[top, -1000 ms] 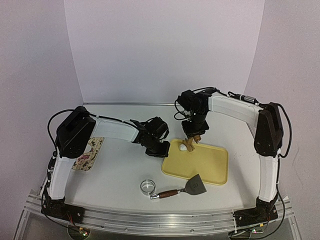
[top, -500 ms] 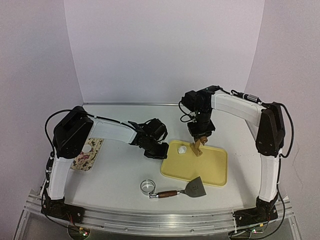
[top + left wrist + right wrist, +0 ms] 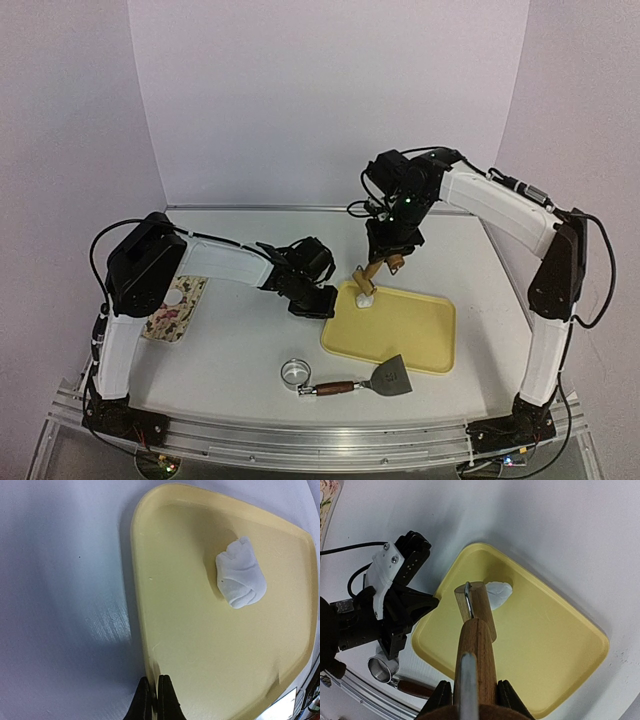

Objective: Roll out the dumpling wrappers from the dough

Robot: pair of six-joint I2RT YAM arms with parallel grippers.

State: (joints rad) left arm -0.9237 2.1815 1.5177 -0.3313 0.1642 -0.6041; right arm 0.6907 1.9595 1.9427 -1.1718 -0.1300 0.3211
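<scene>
Top external, right end effector (image 3: pixel 391 260) raised (roller (image 3: pixel 373 274) tilted steeply)

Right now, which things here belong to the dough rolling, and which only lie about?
In the job: dough lump, wooden roller in right gripper, yellow tray, wrapper on floral mat.
Lying about: ring cutter, scraper.
</scene>
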